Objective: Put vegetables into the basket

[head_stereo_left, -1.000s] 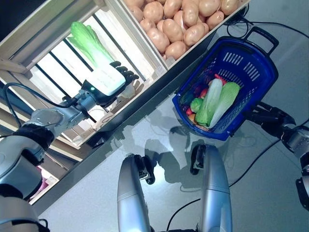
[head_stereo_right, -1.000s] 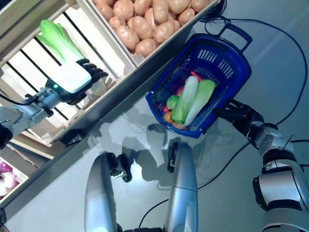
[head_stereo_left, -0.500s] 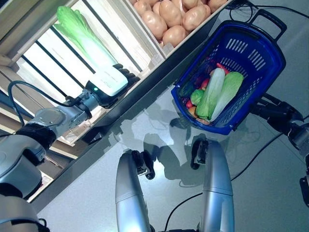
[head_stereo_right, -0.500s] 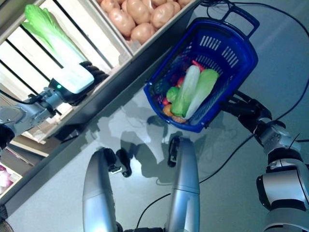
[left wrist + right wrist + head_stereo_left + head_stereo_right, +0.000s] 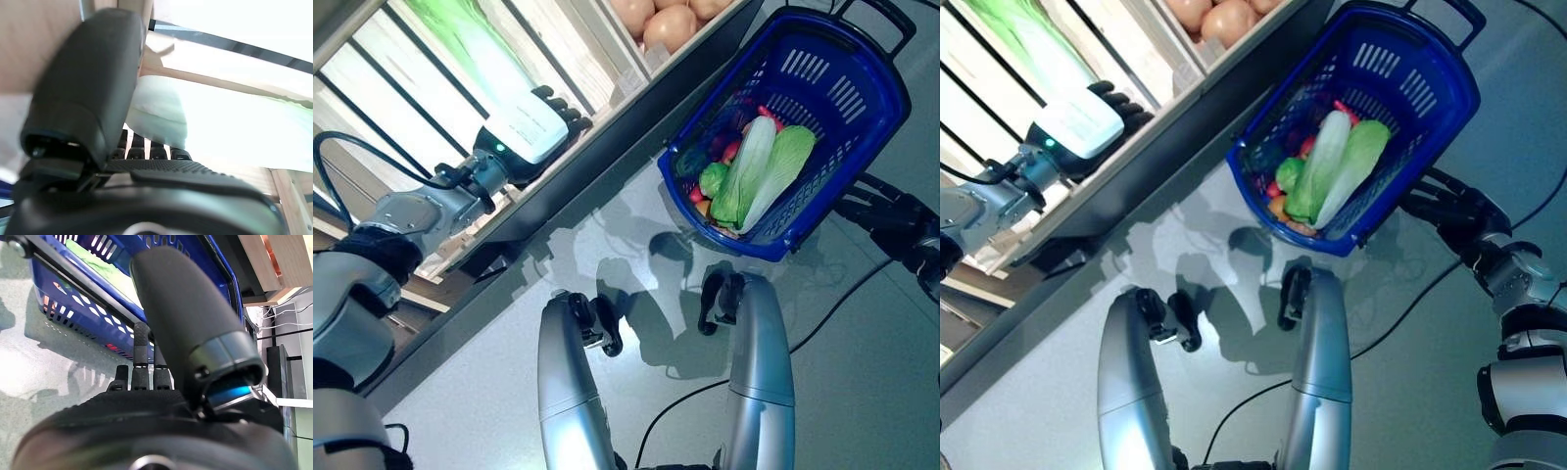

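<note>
While my left hand (image 5: 530,125) is open at the base of a cabbage (image 5: 475,44) over the wooden shelf (image 5: 582,44), a loose grasp could drop it; my right hand (image 5: 1456,208) is open beside the blue basket (image 5: 862,73), held well apart.

The basket (image 5: 847,108) is deep blue, its walls pierced with rows of slots. The cabbages (image 5: 759,176) in it are pale white to bright green. The potatoes (image 5: 668,22) are tan. The shelf (image 5: 592,44) is pale wood. The floor (image 5: 862,372) is glossy grey.
</note>
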